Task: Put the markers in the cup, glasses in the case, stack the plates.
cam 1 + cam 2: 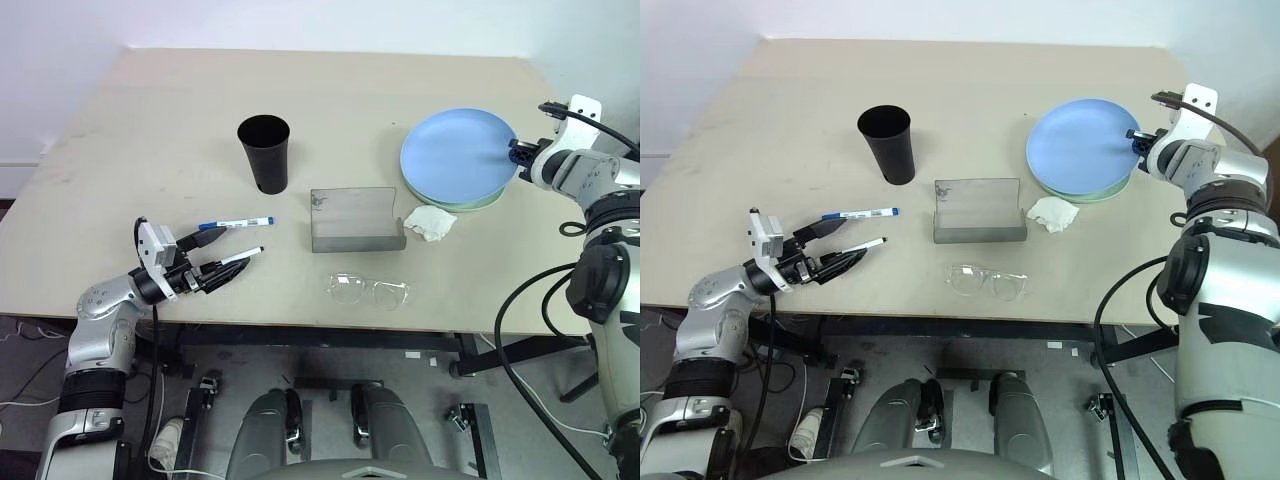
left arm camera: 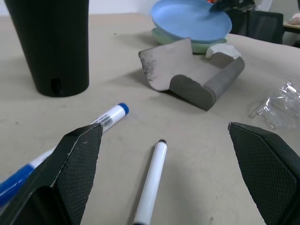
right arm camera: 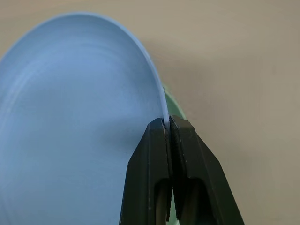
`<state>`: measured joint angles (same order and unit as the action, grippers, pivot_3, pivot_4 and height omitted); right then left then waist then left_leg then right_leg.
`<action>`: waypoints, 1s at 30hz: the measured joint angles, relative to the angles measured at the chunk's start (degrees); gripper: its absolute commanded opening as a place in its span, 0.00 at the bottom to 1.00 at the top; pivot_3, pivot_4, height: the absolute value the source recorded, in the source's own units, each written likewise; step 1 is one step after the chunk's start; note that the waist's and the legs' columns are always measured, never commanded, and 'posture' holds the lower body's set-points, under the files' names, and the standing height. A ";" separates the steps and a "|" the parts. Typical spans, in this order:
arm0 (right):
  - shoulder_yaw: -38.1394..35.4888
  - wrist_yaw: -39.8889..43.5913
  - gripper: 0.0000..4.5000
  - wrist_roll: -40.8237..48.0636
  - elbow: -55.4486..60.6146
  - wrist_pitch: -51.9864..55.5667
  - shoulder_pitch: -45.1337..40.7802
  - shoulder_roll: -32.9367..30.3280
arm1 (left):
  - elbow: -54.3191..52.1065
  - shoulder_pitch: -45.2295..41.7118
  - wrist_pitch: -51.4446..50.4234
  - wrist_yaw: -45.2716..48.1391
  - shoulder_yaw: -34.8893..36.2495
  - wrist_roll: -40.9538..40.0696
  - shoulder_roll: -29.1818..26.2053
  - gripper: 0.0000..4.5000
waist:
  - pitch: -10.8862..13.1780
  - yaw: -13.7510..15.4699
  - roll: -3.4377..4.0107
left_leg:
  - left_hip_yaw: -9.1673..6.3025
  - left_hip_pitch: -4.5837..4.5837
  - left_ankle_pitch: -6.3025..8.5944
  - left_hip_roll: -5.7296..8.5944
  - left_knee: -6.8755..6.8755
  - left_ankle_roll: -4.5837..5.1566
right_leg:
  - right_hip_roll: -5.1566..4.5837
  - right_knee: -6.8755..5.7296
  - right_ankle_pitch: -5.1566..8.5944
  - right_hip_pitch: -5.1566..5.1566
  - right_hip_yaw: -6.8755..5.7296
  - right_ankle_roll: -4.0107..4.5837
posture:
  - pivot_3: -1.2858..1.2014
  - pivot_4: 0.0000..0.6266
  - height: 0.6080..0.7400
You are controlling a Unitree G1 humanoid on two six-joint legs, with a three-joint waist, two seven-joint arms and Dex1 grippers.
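1. Pinching the rim of the light blue plate [image 1: 455,155] w/ my right hand [image 3: 168,123], fingers clamped tight on its edge. It's still held tilted over the mint green plate [image 1: 470,205], whose rim peeks out underneath, so the stack isn't made yet; I judge lowering it and letting go is what's left there.
2. My left hand [image 1: 228,262] is spread wide, low over the worktop [image 1: 120,130], fingers either side of the black-cap marker [image 2: 151,180], not yet touching it.
3. Landmark = the case [image 1: 355,220], open, lid standing up. Cup [image 1: 265,152]: beyond it, toward my left, upright. Blue-cap marker [image 1: 238,223]: to its left, lying flat; black-cap marker just nearer me than that one. Glasses [image 1: 368,290]: just in front of the case, nearer me. Plates: beyond it, toward my right. White paper wad [image 1: 430,222]: just to its right, touching or nearly touching the plates.
4. Risks, my guess:
 - Pulling the right hand away before opening would drag the blue plate away from the green one, maybe shove the wad.
 - The 2 markers lie close; a sloppy close of the left hand could catch both or roll one toward the worktop edge.
 - Thin pen lying flat: fingertips may scrape the worktop and flick it away.
 - Cup is tall and narrow at the base; a bump during the drop could tip it.
5. Writing: blue print on the blue-cap marker's barrel, too small to read. No other labels I can make out.
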<state>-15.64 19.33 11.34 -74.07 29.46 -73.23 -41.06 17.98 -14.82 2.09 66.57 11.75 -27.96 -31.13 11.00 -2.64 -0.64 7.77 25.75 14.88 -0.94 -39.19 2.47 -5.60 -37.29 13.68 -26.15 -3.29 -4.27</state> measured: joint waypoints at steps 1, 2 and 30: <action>0.00 -0.12 0.01 -0.11 -0.21 0.10 0.00 0.01 | 0.29 0.03 0.26 0.19 0.00 0.05 0.00 1.00 | 0.00 0.00 0.00 | 0.00 0.00 -0.01 0.00 0.00 -0.01 | 0.00 -0.02 -0.01 -0.01 0.01 0.01 | 0.52 0.24 0.77; 0.03 -0.34 0.01 -0.48 -0.38 0.18 0.01 0.08 | 0.95 -0.04 1.05 0.50 0.00 0.17 0.00 1.00 | -0.01 0.00 0.01 | 0.00 -0.02 -0.02 0.00 0.00 -0.02 | 0.00 -0.03 -0.01 -0.02 0.01 0.02 | 0.52 0.24 0.77; 5.90 18.46 0.99 -5.47 7.96 -5.57 1.63 1.57 | 11.53 -3.06 8.36 4.60 0.24 2.29 1.45 1.00 | -0.03 -0.05 0.08 | 0.07 -0.08 -0.06 -0.03 -0.03 0.01 | 0.03 -0.21 -0.02 -0.04 0.04 0.01 | 0.52 0.24 0.77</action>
<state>-9.75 37.80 5.87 -66.11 23.90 -71.60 -39.48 29.51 -17.88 10.45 71.17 12.00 -25.67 -29.68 10.96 -2.68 -0.56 7.84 25.66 14.83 -0.96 -39.22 2.49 -5.57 -37.50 13.66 -26.19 -3.25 -4.26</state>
